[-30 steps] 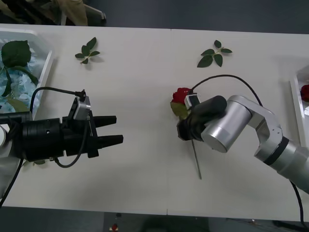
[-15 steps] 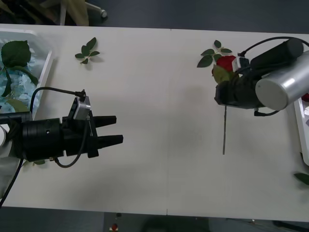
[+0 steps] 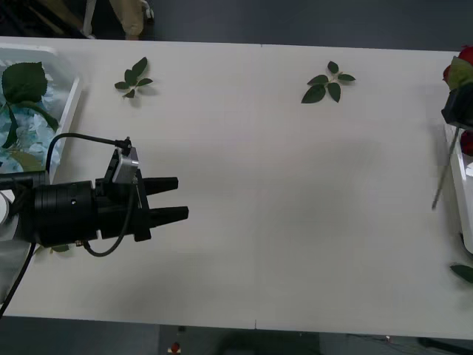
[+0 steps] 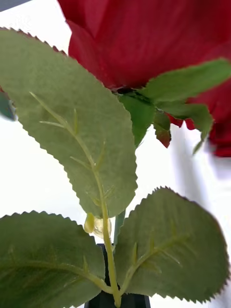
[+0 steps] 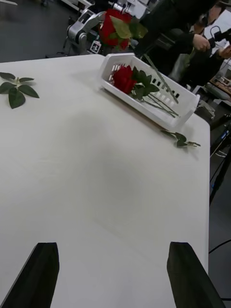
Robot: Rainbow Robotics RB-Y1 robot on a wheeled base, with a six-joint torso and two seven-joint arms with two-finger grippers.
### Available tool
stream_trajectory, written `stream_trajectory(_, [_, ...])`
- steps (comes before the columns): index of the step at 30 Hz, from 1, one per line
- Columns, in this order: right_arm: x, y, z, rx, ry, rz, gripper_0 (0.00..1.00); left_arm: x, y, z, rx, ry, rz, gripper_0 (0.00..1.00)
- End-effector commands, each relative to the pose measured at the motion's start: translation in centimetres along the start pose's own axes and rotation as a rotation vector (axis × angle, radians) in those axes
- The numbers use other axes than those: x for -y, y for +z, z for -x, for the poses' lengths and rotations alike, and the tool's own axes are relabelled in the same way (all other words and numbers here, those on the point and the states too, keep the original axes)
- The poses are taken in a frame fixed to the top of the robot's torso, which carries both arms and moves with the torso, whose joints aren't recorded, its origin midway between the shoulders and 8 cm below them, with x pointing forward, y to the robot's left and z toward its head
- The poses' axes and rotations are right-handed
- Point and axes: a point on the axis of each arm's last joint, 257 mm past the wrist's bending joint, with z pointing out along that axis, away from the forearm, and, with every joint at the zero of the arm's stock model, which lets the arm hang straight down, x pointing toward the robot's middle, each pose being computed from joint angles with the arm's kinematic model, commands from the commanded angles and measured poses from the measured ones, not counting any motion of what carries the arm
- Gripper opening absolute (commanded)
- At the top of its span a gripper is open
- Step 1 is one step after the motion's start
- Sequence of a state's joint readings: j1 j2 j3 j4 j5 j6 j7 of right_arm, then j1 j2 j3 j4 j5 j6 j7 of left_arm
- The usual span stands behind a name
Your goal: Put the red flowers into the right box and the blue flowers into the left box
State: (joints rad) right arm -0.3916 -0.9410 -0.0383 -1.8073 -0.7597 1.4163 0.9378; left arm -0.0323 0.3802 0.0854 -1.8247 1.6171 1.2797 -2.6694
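Aloft, right gripper, apparently clamped on deep-red artificial rose, above tabletop's right edge; left gripper parted.

White tabletop in a dim room

The pale tabletop spans the front view; beyond its far edge lies dark floor, with chair legs far left.

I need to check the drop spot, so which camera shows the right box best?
The left wrist view: the whole right box shows, with a red rose lying inside. The front view catches just its rim at the table's edge. The right wrist view shows the held rose over a blurred white background.
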Motion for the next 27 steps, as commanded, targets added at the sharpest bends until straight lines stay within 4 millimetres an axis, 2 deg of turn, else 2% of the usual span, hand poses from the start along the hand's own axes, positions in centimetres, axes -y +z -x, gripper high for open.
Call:
stream_trajectory(1, [4.1, -1.0, 2.2, 0.028, -0.161, -0.076, 0.0, 0.3, 0.1, 0.5, 0.001, 0.053, -0.011, 0.65])
stream_trajectory(3, [6.5, -1.0, 2.9, 0.03, -0.178, -0.114, 0.0, 0.3, 0.1, 0.5, 0.001, 0.053, -0.011, 0.65])
stream_trajectory(7, [10.0, -0.5, 3.9, 0.037, -0.205, -0.168, 0.0, 0.3, 0.1, 0.5, 0.001, 0.053, -0.011, 0.65])
stream_trajectory(8, [11.7, -0.4, 4.4, 0.037, -0.214, -0.194, 0.0, 0.3, 0.1, 0.5, 0.001, 0.053, -0.011, 0.65])
stream_trajectory(18, [20.8, 0.5, 6.1, 0.057, -0.252, -0.311, 0.0, 0.3, 0.1, 0.5, 0.001, 0.053, -0.011, 0.65])
stream_trajectory(23, [24.1, 1.2, 7.1, 0.103, -0.285, -0.339, 0.0, 0.3, 0.1, 0.5, 0.001, 0.053, -0.011, 0.65])
stream_trajectory(27, [25.4, 1.6, 7.9, 0.153, -0.273, -0.352, 0.0, 0.3, 0.1, 0.5, 0.001, 0.053, -0.011, 0.65])
